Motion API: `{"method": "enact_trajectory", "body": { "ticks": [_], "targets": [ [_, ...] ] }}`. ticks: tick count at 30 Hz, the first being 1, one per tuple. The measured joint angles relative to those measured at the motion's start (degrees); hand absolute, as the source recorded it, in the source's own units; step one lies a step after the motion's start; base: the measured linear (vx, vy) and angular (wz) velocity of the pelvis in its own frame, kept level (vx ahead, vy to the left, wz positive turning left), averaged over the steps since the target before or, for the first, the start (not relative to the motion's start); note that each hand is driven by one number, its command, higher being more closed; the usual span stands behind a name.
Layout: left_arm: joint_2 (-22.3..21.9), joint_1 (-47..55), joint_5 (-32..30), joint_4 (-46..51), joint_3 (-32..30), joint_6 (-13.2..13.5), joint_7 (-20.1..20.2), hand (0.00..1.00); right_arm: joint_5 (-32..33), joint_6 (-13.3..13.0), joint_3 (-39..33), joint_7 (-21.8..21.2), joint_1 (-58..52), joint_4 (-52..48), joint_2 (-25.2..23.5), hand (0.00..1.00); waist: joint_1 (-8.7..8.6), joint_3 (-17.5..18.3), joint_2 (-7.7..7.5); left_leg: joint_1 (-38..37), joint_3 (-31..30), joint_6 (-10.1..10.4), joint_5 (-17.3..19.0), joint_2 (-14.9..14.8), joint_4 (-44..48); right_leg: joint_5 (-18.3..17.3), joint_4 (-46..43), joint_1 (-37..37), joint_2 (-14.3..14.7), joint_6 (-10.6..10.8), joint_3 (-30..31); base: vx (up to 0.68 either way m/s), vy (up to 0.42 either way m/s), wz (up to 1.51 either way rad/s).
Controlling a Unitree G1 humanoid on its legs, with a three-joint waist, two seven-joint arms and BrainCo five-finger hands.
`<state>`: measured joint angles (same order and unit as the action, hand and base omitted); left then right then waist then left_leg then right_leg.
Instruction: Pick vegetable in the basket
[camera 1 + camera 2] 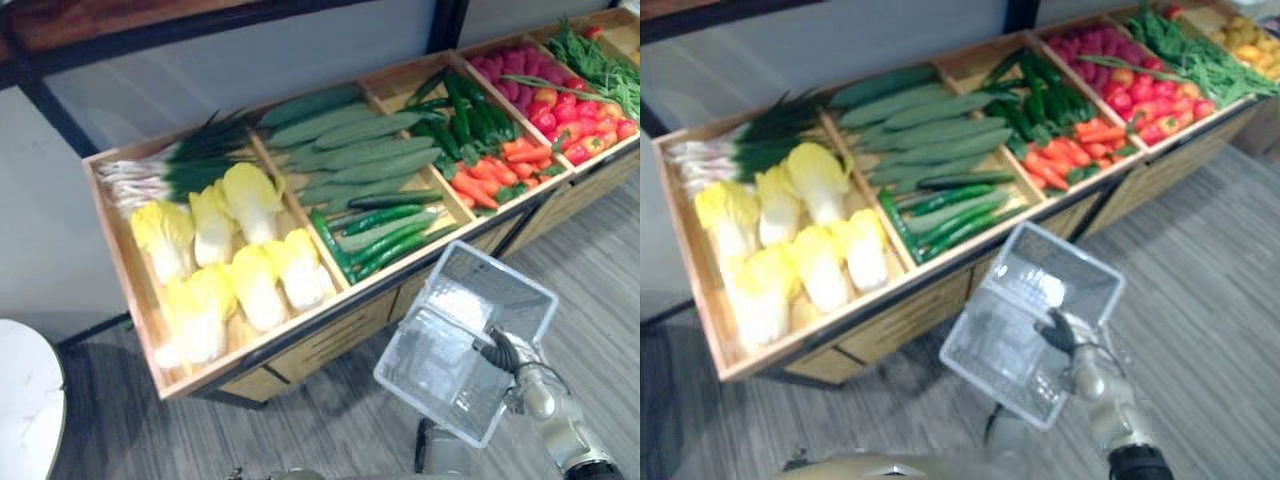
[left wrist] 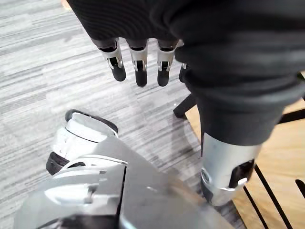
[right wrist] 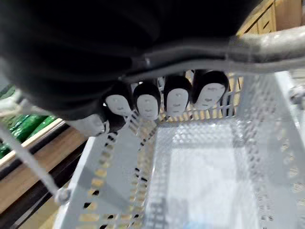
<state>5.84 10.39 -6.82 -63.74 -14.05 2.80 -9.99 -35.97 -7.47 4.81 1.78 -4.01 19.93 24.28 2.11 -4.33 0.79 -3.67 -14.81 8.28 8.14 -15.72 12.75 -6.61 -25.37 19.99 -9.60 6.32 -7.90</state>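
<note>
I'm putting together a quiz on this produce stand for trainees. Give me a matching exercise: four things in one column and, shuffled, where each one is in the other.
Things
1. cabbages
2. carrots
3. basket
4. left hand

Places
A. hanging from the right hand
B. front of the third compartment from the left
C. above the grey floor, fingers straight
D. leftmost compartment of the wooden stand

Pairs: 1-D, 2-B, 3-A, 4-C

One basket (image 1: pixel 440 350), six cabbages (image 1: pixel 250 200), one stand (image 1: pixel 300 335)
</note>
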Motion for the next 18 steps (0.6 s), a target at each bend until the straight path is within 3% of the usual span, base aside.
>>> {"method": "enact_trajectory", "body": {
  "ticks": [1,2,3,4,5,7,8,10,13,18],
  "targets": [
    [-0.01,-0.21,0.03,0.1,-0.06,0.07,-0.05,0.0,0.03,0.0,0.21,-0.02,0.24,0.04,0.01,1.0,-0.39,-0.03,-0.08,1.81,0.11,-0.34,-2.02,-0.22,1.58,-0.32,0.19,-0.44,-0.06,-0.55,-1.45,0.39,-0.485,0.97],
    [-0.21,-0.89,1.31,0.15,-0.47,0.35,-0.35,0.0,0.09,0.06,0.19,-0.16,0.11,0.14,0.07,1.0,-0.75,-0.37,-0.71,4.87,2.44,-1.64,-8.05,-0.69,4.36,-1.02,1.13,-2.6,-0.51,-1.75,-4.7,0.24,-0.323,0.94],
    [-0.18,-1.15,1.88,0.16,-0.66,0.35,-0.44,0.0,0.24,0.08,0.18,-0.21,-0.23,0.14,0.11,1.0,-0.82,-0.49,-0.89,5.49,4.66,-2.1,-10.72,-1.14,4.83,-1.31,1.91,-4.16,-0.66,-2.24,-5.99,0.34,-0.451,1.2],
    [-0.06,-1.34,2.19,0.41,-0.97,0.34,-0.57,0.0,0.82,0.2,0.1,-0.21,-0.94,0.13,0.09,1.0,-0.82,-0.91,-1.58,5.5,10.63,-3.19,-15.16,-2.19,4.59,-1.73,3.84,-7.69,-1.17,-2.96,-8.66,0.27,-0.349,1.2],
    [-0.22,-1.77,2.18,0.66,-0.88,0.37,-0.9,0.0,1.17,0.79,-0.55,0.06,-1.88,-0.04,0.08,1.0,-0.76,-1.43,-2.46,6.07,20.13,-2.76,-12.84,-2.27,6.59,-2.0,6.36,-11.42,-2.32,-3.43,-11.29,0.29,-0.383,1.16],
    [-0.52,-1.76,2.13,1.41,-0.58,0.25,-0.96,0.0,1.72,1.12,-1.79,0.66,-3.02,-0.03,0.08,1.0,-1.33,-1.43,-2.26,7.1,26.8,-1.85,-9.27,-1.39,7.78,-2.0,8.78,-13.93,-2.66,-3.42,-13.35,0.1,-0.124,0.8],
    [-0.96,-1.51,2.06,2.02,0.0,0.05,-1.02,0.0,2.3,1.42,-2.72,0.99,-3.95,-0.03,0.09,1.0,-1.93,-1.6,-1.75,7.69,31.64,-1.39,-7.22,0.44,7.1,-1.99,10.54,-15.46,-2.59,-3.4,-15.14,0.05,-0.039,0.57],
    [-1.19,-1.38,1.58,2.19,0.34,-0.74,-1.05,0.0,2.27,1.66,-3.91,1.62,-5.25,-0.07,-0.27,1.0,-2.17,-1.31,-0.78,8.12,38.15,-1.81,-7.49,2.51,3.04,-1.85,11.49,-15.54,-1.36,-3.16,-16.57,0.03,-0.009,0.41],
    [-1.6,-1.52,0.8,2.21,0.24,-0.97,-1.06,0.0,2.28,1.73,-4.98,1.89,-6.34,-0.37,-0.45,1.0,-1.99,-1.02,0.26,4.86,40.0,-1.56,-7.83,3.78,-7.05,0.82,15.45,-15.21,0.52,-2.57,-16.89,-0.01,0.071,0.11],
    [-1.57,-1.73,-0.7,2.31,0.18,-0.97,-1.06,0.0,2.26,1.61,-7.08,2.17,-6.27,1.42,-2.16,1.0,-2.02,-1.21,0.49,4.05,40.81,-2.04,-8.48,5.34,-11.4,5.04,20.92,-16.44,1.24,-1.73,-17.09,-0.07,0.09,0.01]
  ]
}}
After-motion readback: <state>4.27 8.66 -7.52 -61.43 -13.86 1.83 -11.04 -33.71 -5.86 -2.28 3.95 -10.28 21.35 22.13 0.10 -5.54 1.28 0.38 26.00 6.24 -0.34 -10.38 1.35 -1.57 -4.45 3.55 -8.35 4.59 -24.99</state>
